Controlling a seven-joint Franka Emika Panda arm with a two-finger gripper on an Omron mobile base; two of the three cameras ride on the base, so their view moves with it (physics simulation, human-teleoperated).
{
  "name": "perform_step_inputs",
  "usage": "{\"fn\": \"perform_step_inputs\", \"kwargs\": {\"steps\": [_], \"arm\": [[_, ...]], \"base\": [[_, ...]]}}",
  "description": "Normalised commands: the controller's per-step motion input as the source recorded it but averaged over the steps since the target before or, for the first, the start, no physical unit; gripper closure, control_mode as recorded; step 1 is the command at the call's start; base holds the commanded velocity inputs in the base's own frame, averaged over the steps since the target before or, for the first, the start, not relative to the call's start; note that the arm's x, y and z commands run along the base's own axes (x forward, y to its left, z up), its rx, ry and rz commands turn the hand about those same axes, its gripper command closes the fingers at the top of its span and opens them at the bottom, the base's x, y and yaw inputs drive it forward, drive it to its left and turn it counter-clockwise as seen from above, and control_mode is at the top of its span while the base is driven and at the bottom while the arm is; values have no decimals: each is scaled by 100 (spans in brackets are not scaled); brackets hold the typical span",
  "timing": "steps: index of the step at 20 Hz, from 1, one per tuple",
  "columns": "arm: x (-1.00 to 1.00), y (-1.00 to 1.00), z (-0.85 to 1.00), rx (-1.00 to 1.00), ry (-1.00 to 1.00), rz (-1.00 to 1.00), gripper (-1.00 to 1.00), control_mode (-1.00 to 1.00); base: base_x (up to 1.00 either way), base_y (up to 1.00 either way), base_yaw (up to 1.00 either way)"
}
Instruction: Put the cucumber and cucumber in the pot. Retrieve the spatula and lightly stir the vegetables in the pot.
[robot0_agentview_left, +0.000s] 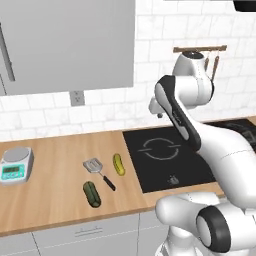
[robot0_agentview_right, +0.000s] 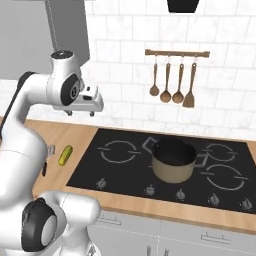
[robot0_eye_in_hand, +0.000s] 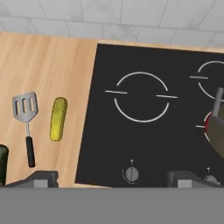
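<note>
The yellow-green cucumber (robot0_agentview_left: 118, 164) (robot0_agentview_right: 65, 155) (robot0_eye_in_hand: 58, 118) lies on the wooden counter just left of the cooktop. The dark green cucumber (robot0_agentview_left: 92, 194) (robot0_eye_in_hand: 3, 164) lies nearer the counter's front edge. Between them rests the spatula (robot0_agentview_left: 94, 166) (robot0_eye_in_hand: 25, 107), slotted head toward the wall, black handle pointing forward. The tan pot (robot0_agentview_right: 173, 160) (robot0_eye_in_hand: 217, 130) stands in the middle of the cooktop with nothing visible inside. My gripper (robot0_agentview_left: 158, 114) (robot0_agentview_right: 80, 113) (robot0_eye_in_hand: 113, 179) hangs high above the cooktop's left burner, open, nothing between its fingers.
A black cooktop (robot0_agentview_left: 165, 160) (robot0_agentview_right: 120, 170) with front knobs fills the counter's right part. A small kitchen scale (robot0_agentview_left: 16, 165) sits at the far left. Brown wooden spoons and a turner (robot0_agentview_right: 172, 85) hang on a wall rail. A grey wall cabinet (robot0_agentview_left: 70, 45) overhangs the left counter.
</note>
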Motion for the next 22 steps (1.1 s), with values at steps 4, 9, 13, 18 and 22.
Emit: {"fn": "perform_step_inputs", "kwargs": {"steps": [4,9,13,18,22], "arm": [[0,0,0,0,0,0,-100,100],[4,4,0,0,0,0,-100,-100],[-44,51,-22,0,0,5,-100,-100],[-42,89,-37,0,0,8,-100,-100],[-13,100,-50,-4,1,5,-100,-100]], "base": [[96,2,-8],[35,2,-3],[0,0,0],[0,0,0],[0,0,0]]}}
